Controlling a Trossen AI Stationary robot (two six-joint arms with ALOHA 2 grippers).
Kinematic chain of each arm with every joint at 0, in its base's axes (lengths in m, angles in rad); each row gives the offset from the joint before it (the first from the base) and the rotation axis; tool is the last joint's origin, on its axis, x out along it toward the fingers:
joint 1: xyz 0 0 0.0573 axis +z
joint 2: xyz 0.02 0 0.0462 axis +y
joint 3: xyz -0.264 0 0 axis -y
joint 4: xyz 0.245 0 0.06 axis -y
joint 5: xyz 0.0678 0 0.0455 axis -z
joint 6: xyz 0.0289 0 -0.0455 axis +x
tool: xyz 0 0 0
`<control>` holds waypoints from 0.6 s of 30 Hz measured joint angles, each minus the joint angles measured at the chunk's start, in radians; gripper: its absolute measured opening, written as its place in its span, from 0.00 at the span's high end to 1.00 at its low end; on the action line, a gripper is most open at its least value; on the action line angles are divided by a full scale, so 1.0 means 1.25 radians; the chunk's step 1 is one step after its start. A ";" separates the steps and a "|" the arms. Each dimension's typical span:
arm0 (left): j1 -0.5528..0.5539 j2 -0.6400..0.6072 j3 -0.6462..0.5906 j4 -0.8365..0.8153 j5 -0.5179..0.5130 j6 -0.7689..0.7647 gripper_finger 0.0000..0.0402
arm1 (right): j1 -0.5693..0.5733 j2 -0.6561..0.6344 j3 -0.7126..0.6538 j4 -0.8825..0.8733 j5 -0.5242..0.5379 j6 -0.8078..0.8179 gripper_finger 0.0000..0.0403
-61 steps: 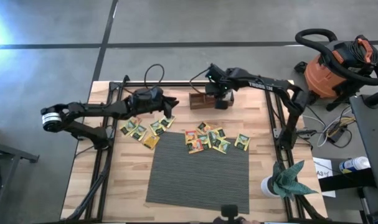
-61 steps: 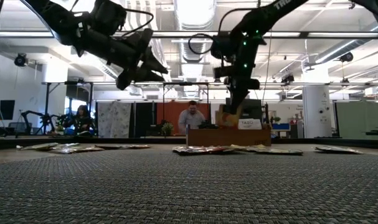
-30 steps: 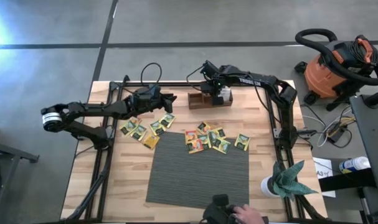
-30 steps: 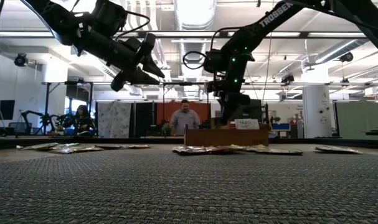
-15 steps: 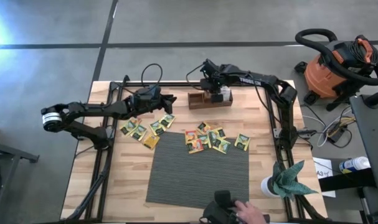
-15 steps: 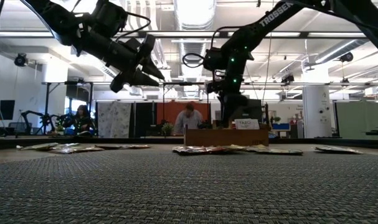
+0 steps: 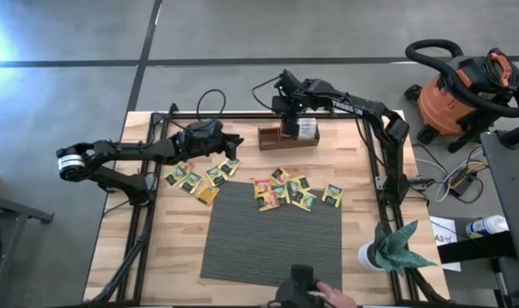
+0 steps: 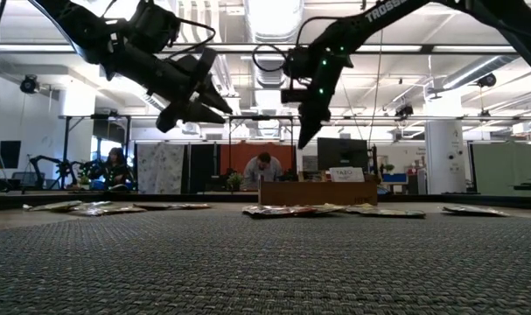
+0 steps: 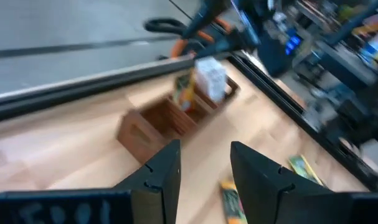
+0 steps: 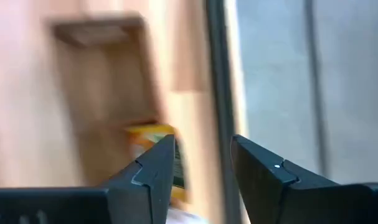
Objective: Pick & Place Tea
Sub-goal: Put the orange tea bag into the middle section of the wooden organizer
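- tea sachets [image 7: 280, 190] lie mostly loose on the table top, in two scattered groups near the grey mat's [image 7: 272, 231] far edge: one cluster beside its far left corner, a larger one along the middle of that edge, and a single sachet [image 7: 332, 195] off toward the far right corner.
- beyond the mat stands the wooden tray [image 7: 287, 137]; the left wrist view shows an orange sachet [image 9: 184, 88] and white ones [image 9: 211, 78] standing in its compartments, with at least one compartment bare.
- judging by this, a few sachets are placed and well over a dozen are left on the table, so the job looks early.
- the right gripper [image 7: 291, 122] hangs over the tray; its fingers [image 10: 152, 171] stand apart with nothing between them, the yellow-orange sachet [image 10: 152, 153] sitting in the tray under them, not touched.
- the left gripper [image 7: 235, 140] hovers above the cluster beside the mat's far left corner, fingers [image 9: 165, 174] spread, holding nothing and clear of the sachets.
- a person's hand [image 7: 327, 299] shows just past the mat's near edge.
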 joint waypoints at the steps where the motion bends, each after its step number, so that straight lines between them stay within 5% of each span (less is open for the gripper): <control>1: 0.000 0.000 0.000 -0.007 0.017 0.010 0.67 | 0.004 0.000 0.010 -0.014 -0.024 0.019 0.61; 9: 0.000 0.000 0.000 -0.203 0.045 0.048 0.67 | 0.077 -0.001 0.039 -0.087 -0.149 0.093 0.64; 18: -0.043 -0.060 -0.002 -0.450 0.036 0.115 0.67 | 0.192 -0.001 0.009 -0.111 -0.156 0.168 0.69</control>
